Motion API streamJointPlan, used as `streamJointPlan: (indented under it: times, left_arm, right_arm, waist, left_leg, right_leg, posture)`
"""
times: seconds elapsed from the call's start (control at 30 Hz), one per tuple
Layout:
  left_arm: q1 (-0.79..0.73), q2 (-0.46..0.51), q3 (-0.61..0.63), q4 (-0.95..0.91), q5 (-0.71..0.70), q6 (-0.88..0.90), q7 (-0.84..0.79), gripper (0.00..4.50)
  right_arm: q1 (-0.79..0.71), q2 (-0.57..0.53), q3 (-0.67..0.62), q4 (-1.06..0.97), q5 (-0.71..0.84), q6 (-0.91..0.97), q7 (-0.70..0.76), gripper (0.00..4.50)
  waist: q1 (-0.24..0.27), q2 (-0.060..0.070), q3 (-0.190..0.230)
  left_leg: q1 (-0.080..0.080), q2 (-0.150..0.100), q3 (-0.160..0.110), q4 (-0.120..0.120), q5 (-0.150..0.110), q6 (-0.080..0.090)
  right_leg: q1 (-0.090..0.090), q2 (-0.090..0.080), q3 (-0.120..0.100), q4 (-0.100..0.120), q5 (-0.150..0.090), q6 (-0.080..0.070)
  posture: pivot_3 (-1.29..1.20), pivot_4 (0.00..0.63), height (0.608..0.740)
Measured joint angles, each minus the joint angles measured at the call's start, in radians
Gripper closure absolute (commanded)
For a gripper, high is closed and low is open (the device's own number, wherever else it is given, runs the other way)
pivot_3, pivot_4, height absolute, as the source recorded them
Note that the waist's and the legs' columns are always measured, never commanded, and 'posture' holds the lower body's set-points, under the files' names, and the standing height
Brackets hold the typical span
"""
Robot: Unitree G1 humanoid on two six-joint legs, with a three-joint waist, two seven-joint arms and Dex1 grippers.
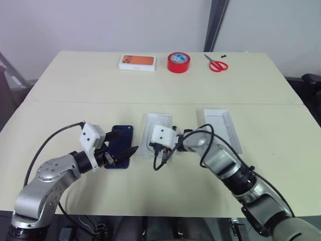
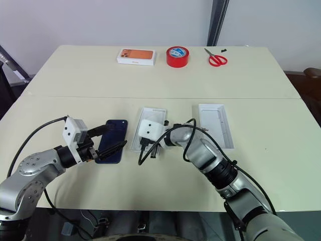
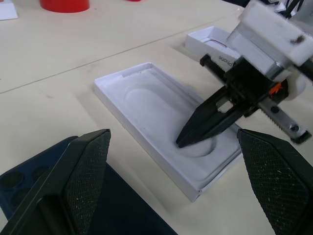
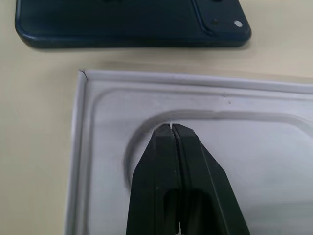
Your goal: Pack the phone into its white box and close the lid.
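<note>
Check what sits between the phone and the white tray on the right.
The white insert with the oval recess lies between the phone and the right-hand white tray, in the head views. The right gripper, fingers shut, tips into that recess.

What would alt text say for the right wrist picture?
A shut black tool rests its tip at the edge of a rounded recess in a white tray. Beyond the tray, a dark blue phone lies flat on the cream table.

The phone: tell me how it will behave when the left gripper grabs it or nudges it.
The phone is a thin rigid slab lying flat, so it should stay stiff and slide, not roll. Its smooth, rounded edges look slippery. The left gripper, open above it, will probably struggle to get under it.
</note>
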Motion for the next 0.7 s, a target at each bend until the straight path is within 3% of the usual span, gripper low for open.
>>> streamJointPlan:
  times: [0.17, 0.33, 0.53, 0.7]
  left_arm:
    - [-0.016, 0.005, 0.033, 0.029, -0.004, 0.021, 0.032, 0.15]
    - [-0.065, 0.010, 0.147, 0.092, -0.061, 0.140, 0.136, 0.15]
    - [-0.111, 0.010, 0.266, 0.138, -0.151, 0.408, 0.337, 0.08]
    - [-0.172, 0.007, 0.307, 0.163, -0.237, 0.638, 0.435, 0.08]
  right_arm:
    - [0.003, -0.049, -0.065, -0.102, 0.029, 0.034, 0.020, 4.44]
    - [0.010, -0.059, -0.090, -0.132, 0.047, 0.055, 0.017, 4.44]
    - [-0.078, 0.079, -0.076, -0.124, 0.055, 0.136, -0.049, 4.48]
    - [-0.166, 0.180, 0.029, -0.036, 0.013, 0.175, -0.103, 4.48]
  waist:
    - [-0.001, 0.000, 0.000]
    - [-0.001, 0.000, 0.000]
    - [-0.004, 0.000, 0.000]
    - [0.000, -0.001, -0.001]
  left_leg:
    - [0.000, 0.000, 0.000, 0.000, 0.000, 0.000]
    - [0.000, 0.000, 0.000, 0.000, 0.000, 0.000]
    - [0.000, 0.000, 0.000, 0.000, 0.000, 0.000]
    - [0.000, 0.000, -0.001, 0.001, 0.001, -0.001]
  right_leg:
    - [0.000, 0.000, 0.000, 0.000, 0.000, 0.000]
    - [0.000, 0.000, 0.000, 0.000, 0.000, 0.000]
    - [-0.001, 0.001, 0.000, 0.003, 0.000, 0.000]
    - [-0.001, 0.002, 0.000, 0.002, 0.000, 0.000]
  posture:
    - [0.00, 0.150, 0.729]
    - [0.00, 0.150, 0.729]
    - [0.00, 0.150, 0.729]
    - [0.00, 0.150, 0.729]
